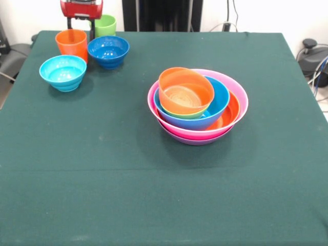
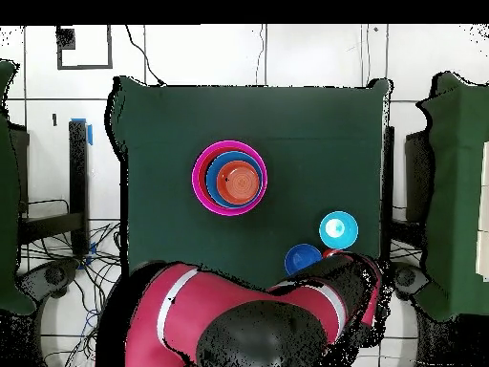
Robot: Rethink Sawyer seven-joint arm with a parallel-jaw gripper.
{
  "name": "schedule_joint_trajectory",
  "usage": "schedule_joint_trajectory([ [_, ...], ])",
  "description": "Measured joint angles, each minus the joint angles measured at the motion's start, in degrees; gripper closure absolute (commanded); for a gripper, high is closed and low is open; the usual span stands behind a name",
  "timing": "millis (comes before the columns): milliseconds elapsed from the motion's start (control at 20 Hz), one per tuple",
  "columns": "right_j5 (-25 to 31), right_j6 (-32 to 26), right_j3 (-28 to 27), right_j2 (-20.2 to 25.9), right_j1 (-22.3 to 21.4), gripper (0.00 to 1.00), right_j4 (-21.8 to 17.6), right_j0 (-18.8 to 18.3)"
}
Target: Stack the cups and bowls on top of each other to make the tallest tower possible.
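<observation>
The tower [image 1: 197,105] stands right of the table's middle: a purple bowl at the bottom, then pink, a large orange, a large blue, a small lime green, and a small orange bowl [image 1: 185,90] tilted on top. It shows from above as the tower [image 2: 230,179]. At the far left are the orange cup [image 1: 72,43], the lime green cup [image 1: 105,25], a dark blue bowl [image 1: 108,51] and a light blue bowl [image 1: 62,72]. My gripper [image 1: 81,29] hangs open just above and behind the orange cup, one finger between the two cups, holding nothing.
The dark green cloth [image 1: 164,195] covers the whole table. In the overhead view my arm [image 2: 248,315] hides the cups, while the light blue bowl [image 2: 338,228] and the dark blue bowl [image 2: 303,259] show beside it. Cables and equipment lie beyond the table's edges.
</observation>
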Motion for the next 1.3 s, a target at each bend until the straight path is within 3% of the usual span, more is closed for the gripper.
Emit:
schedule_joint_trajectory([
  [750,0.00,0.58,-0.51,-0.12,0.24,0.00,0.02,0.53],
  [1300,-0.01,6.51,-4.78,-2.50,3.79,0.00,-5.20,5.42],
])
